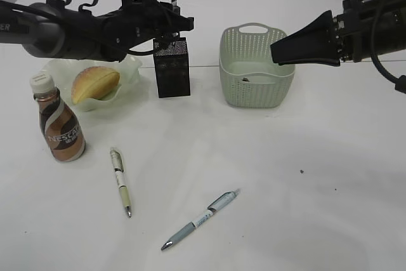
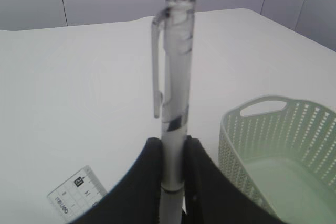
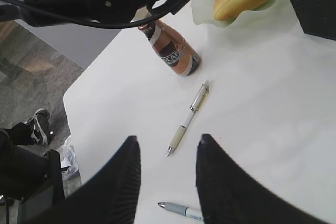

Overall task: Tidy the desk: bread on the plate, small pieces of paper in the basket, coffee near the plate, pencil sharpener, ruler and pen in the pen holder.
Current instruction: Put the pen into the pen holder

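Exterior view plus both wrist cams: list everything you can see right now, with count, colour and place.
Desk: one, white, under everything.
Plate: one, pale green, back left.
Bread: one, golden, on the plate.
Coffee: one, brown bottle, white cap, front of plate.
Pen holder: one, black, centre back.
Basket: one, sage green, right of holder.
Ruler: one, clear, below left gripper.
Loose pens: two, on the desk in front.
Held pen: one, clear, upright above the holder.
Left gripper: shut on held pen.
Right gripper: open, empty.
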`<move>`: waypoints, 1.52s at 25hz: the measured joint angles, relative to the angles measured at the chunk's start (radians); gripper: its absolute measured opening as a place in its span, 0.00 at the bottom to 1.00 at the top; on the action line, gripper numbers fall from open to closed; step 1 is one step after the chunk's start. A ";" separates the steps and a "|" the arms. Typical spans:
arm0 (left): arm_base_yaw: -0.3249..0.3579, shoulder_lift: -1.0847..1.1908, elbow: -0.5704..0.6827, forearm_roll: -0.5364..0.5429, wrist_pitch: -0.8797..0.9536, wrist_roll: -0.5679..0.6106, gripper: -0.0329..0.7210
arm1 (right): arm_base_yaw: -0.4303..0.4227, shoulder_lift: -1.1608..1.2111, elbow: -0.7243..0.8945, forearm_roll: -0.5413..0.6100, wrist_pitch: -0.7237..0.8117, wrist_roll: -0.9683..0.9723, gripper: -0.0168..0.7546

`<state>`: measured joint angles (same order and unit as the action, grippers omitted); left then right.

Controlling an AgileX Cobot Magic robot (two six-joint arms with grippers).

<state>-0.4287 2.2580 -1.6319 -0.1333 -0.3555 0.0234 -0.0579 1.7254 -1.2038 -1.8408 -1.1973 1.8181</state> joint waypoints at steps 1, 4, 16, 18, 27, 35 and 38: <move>0.002 0.003 0.000 0.000 -0.002 0.000 0.14 | 0.000 0.000 0.000 0.000 0.000 0.000 0.36; 0.006 0.007 0.000 0.000 -0.002 0.000 0.14 | 0.000 0.000 0.000 0.000 0.000 0.000 0.36; 0.008 0.033 0.000 0.000 -0.006 0.000 0.14 | 0.000 0.000 0.000 0.000 0.000 0.000 0.36; 0.008 0.035 0.000 0.000 -0.006 0.000 0.15 | 0.000 0.000 0.000 0.000 0.000 0.000 0.36; 0.008 0.044 0.000 0.000 -0.006 0.000 0.20 | 0.000 0.000 0.000 0.000 0.000 0.000 0.36; 0.008 0.044 0.000 -0.002 -0.006 0.000 0.45 | 0.000 0.000 0.000 0.000 0.000 0.000 0.36; 0.008 0.044 0.000 -0.002 -0.006 0.000 0.46 | 0.000 0.000 0.000 0.000 0.000 0.000 0.36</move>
<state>-0.4211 2.3019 -1.6319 -0.1353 -0.3613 0.0234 -0.0579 1.7254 -1.2038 -1.8408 -1.1973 1.8181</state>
